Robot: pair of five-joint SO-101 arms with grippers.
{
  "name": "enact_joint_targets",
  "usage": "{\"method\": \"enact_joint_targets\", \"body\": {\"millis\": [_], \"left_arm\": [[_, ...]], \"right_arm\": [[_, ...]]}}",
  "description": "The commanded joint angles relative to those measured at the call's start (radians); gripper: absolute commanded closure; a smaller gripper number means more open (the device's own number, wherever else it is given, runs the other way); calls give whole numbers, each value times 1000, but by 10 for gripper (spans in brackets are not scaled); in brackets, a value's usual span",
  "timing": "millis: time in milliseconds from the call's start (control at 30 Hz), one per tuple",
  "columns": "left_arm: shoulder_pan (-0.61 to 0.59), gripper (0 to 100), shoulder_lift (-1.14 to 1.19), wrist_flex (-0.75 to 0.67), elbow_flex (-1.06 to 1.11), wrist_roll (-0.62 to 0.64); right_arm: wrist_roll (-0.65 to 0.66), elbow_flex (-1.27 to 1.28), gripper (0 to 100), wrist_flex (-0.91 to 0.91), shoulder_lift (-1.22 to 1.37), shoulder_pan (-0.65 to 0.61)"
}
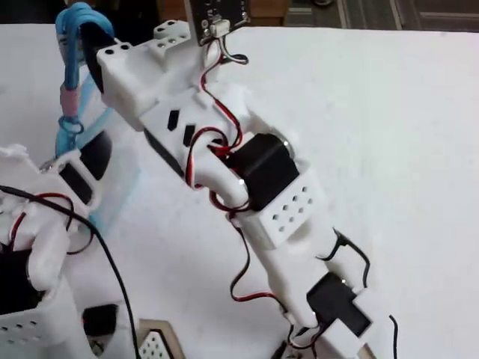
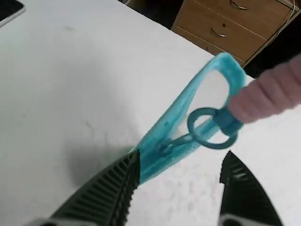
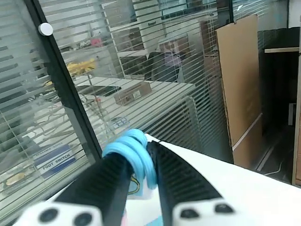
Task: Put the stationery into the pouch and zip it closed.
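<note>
Item 1. Pouch (image 1: 120,187) (image 2: 183,106): translucent blue, on the white table (image 1: 374,112). From the left wrist view, one narrow edge of it rises at a slant off the table surface.

Item 2. Blue ring (image 2: 191,127): hangs at the pouch's raised edge, joined to it by a short link.

Item 3. Pink sleeve (image 1: 69,99) (image 2: 273,89): sits just above the ring, on the side away from the pouch.

Item 4. Blue cord (image 1: 71,52) (image 3: 143,167): a loop running up from the pink sleeve, well above the pouch.

Item 5. My left gripper (image 1: 84,170) (image 2: 181,165): jaws spread wide. One jaw touches the pouch's lower edge. The other stands apart on the ring's side, with nothing clamped between them.

Item 6. My right gripper (image 1: 90,41) (image 3: 136,151): jaws pinched together on the blue cord, holding it up beyond the pouch's ring end.

Item 7. Wooden drawer unit (image 2: 225,28): off the table, past the pouch's raised end.
</note>
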Motion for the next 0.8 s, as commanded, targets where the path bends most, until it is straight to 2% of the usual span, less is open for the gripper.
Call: {"method": "enact_joint_targets", "body": {"millis": [0,100,233,500,767], "left_arm": [[-13,722,-8,-11,44,-60],[-1,738,-15,-57,118,-123],[16,826,-16,-83,146,-206],[48,982,-16,-127,138,-252],[47,978,-16,-98,41,-249]], "right_arm": [[9,-48,983,1,-50,-5],[9,-48,983,1,-50,1],[9,-48,983,1,-50,1],[8,-48,983,1,-50,2],[-15,-43,983,-5,-48,117]]}}
